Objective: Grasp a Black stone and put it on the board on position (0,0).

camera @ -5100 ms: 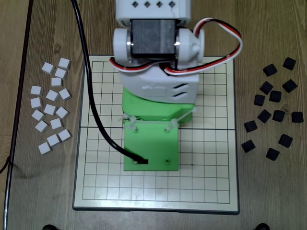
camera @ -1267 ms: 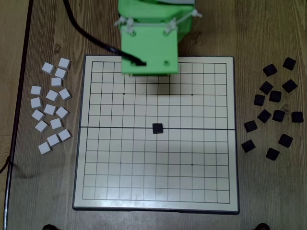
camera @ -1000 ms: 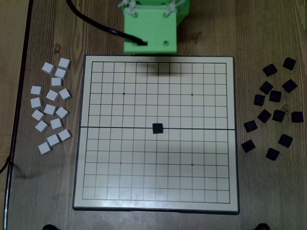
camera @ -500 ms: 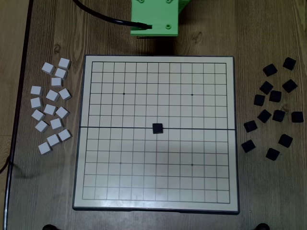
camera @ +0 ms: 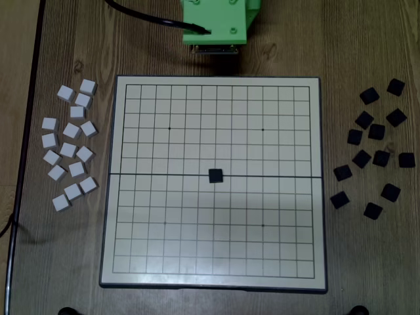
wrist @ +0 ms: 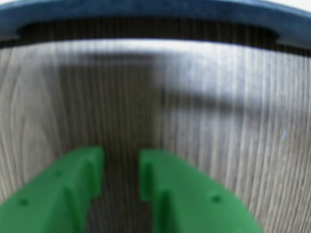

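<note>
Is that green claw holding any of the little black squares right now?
No. The green two-finger gripper is open and empty; the small square black stone lies alone on the board.

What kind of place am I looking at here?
Probably a hobby or lab tabletop set up for a board game: a wood-grain table, a gridded board, and loose black pieces and white pieces beside it.

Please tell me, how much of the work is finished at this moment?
The placing looks done: one black stone lies on the board at its centre, on the middle seam. The gripper holds nothing; its fingers show a gap over bare table. Nothing visible seems left.
</note>
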Tool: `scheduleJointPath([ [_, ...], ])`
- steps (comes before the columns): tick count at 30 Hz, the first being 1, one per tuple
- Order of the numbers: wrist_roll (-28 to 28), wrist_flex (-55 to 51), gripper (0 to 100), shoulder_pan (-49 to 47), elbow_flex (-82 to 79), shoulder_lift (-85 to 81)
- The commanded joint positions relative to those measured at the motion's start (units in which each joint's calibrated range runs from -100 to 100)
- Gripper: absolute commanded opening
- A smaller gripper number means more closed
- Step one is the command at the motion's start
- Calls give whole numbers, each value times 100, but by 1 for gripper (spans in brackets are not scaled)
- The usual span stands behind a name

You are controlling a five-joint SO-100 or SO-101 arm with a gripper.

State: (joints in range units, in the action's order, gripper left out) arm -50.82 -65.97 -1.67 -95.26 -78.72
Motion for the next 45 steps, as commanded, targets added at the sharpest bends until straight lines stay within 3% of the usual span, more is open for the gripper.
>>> scheduleJointPath([
  [1,39,-63,6,-56,-348,-127],
  [16,298,-832,6,90,-464,-585],
  [45,689,-956,7,490,-464,-1051],
])
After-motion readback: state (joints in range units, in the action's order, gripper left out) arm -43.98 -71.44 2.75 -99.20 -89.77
